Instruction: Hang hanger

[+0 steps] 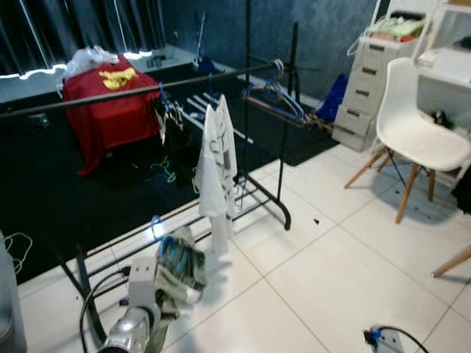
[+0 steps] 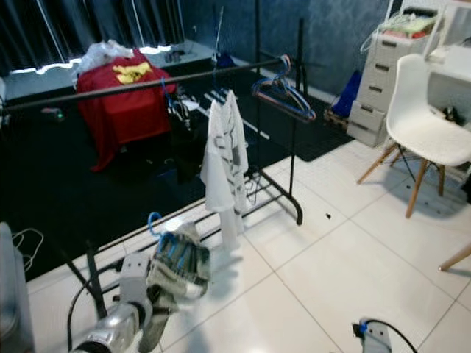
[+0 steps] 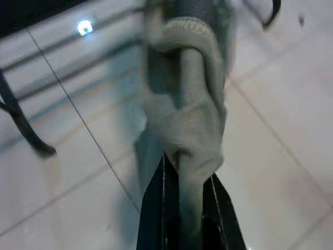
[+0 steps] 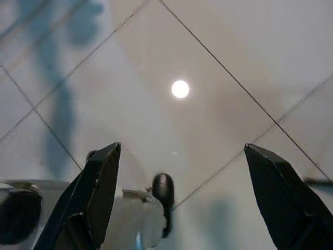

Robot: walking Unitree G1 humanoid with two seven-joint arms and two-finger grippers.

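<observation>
left gripper: at 7 o'clock in the head views, fingers pinching a bunched grey-green garment on a blue hanger, held low above the white tile floor. black clothes rack: rail runs from 9 o'clock toward 1 o'clock, above and beyond the held garment. white shirt: hangs from the rail at centre. spare hangers: at the rail's 1 o'clock end. white chair: at 3 o'clock. right gripper: at 5 o'clock, fingers spread wide over bare tile.

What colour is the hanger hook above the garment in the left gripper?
Blue hook, seen best in the right eye view.
</observation>
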